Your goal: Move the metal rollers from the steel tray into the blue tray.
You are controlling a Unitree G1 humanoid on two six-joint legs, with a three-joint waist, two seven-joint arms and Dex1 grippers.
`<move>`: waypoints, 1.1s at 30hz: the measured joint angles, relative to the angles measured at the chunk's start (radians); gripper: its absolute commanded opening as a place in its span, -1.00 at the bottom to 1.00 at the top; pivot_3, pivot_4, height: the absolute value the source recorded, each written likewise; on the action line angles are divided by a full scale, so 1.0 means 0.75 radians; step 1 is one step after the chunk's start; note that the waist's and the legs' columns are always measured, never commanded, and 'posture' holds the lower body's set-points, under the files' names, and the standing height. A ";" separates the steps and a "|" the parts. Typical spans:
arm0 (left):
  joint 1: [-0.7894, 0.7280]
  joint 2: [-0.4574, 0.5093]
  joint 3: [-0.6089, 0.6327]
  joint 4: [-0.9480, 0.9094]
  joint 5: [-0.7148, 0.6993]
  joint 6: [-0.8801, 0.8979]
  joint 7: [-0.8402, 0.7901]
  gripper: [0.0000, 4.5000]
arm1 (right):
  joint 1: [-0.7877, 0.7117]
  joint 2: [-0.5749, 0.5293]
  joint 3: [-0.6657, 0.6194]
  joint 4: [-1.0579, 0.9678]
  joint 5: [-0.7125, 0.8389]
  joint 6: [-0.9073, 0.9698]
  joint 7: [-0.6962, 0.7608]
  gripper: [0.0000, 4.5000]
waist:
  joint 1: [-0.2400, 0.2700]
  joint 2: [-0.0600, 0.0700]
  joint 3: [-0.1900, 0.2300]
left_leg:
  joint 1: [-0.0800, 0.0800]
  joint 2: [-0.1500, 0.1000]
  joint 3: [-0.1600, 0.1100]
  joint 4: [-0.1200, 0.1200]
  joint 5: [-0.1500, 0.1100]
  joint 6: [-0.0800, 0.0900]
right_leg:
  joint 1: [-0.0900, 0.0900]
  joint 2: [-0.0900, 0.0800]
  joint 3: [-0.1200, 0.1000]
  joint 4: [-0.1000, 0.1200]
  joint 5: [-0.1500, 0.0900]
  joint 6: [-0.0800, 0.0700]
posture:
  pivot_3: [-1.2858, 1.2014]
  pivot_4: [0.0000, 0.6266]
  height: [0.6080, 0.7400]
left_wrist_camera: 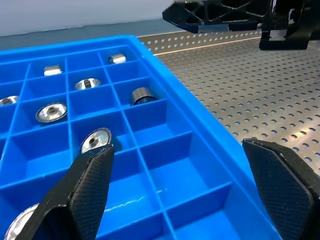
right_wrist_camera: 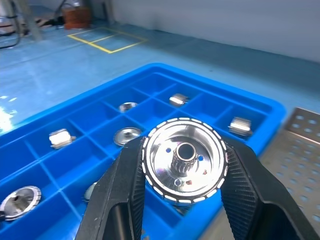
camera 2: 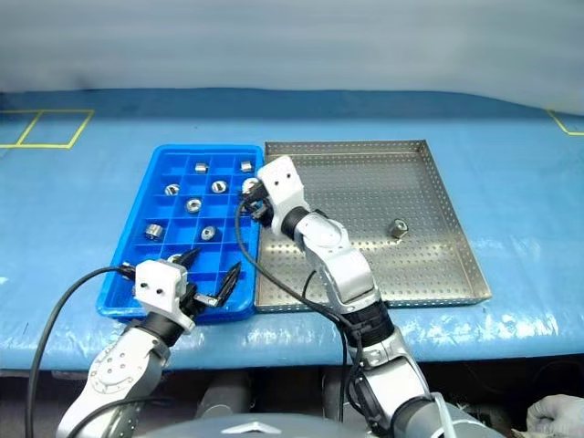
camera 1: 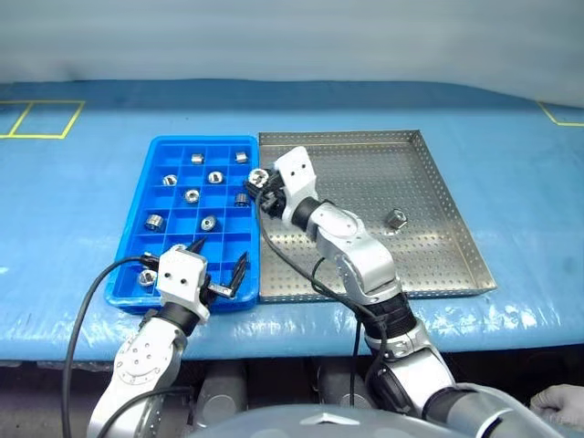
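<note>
**Roller in the grip, poised at the blue tray's edge**

The right gripper [right_wrist_camera: 182, 172] is clamped on one metal roller [right_wrist_camera: 183, 166], its two black fingers pressing the ribbed rim from either side, the bored face turned toward the wrist camera; in the head views it hangs above the seam where the blue tray [camera 1: 137, 228] meets the steel tray [camera 1: 456, 237], just over the blue tray's rim on that side. The hold is only two narrow contacts on a round, polished rim; a jolt or a small loosening could, I judge, let the roller swivel or slide out before it is over a cell.

Below and ahead of it lie compartments already occupied by other rollers [camera 1: 192, 196], with bare ones between; releasing off-centre risks landing the piece on a divider wall, from which it could tip into a filled cell or bounce back over the rim onto the perforated floor; letting go from too high would make that worse.

The left gripper [camera 1: 219, 276] hovers with its fingers spread wide and nothing between them, above the near corner of the blue tray; it stands apart from the right arm, but a sweep across the tray could bring the two together.

One last roller [camera 1: 395, 219] remains on the steel tray, well apart from both grippers.
</note>
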 measured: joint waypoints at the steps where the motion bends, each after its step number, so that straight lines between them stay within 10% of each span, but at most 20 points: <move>1: 0.021 0.000 0.002 -0.018 0.000 -0.006 0.004 1.00 | -0.001 0.006 0.029 0.001 0.000 0.009 0.016 -0.24 | 0.007 0.000 0.000 | 0.000 0.000 0.000 0.000 0.000 0.000 | 0.000 0.000 0.000 0.000 0.000 0.000 | 0.26 -0.52 1.00; 20: 0.119 -0.003 0.008 -0.072 -0.003 -0.038 0.025 1.00 | -0.010 -0.185 0.241 -0.023 -0.036 0.294 0.187 -0.24 | 0.069 0.000 0.000 | 0.000 0.000 0.001 0.001 0.000 0.000 | -0.001 -0.001 0.000 -0.001 -0.001 -0.001 | 0.27 -0.52 1.00; 28: 0.118 0.002 0.007 -0.072 -0.006 -0.041 0.010 1.00 | -0.011 -0.185 0.241 -0.060 -0.036 0.349 0.165 0.95 | 0.073 0.000 0.000 | 0.000 0.000 0.002 0.002 0.000 0.000 | -0.001 -0.001 0.000 -0.002 -0.001 -0.001 | 0.24 -0.52 1.00; 33: 0.101 0.011 0.007 -0.071 -0.008 -0.041 -0.019 1.00 | 0.016 -0.160 0.105 -0.081 -0.024 0.347 0.080 0.98 | 0.072 0.000 0.000 | -0.001 0.000 0.002 0.002 0.000 0.000 | -0.001 -0.001 0.000 -0.002 -0.001 -0.001 | 0.21 -0.52 1.00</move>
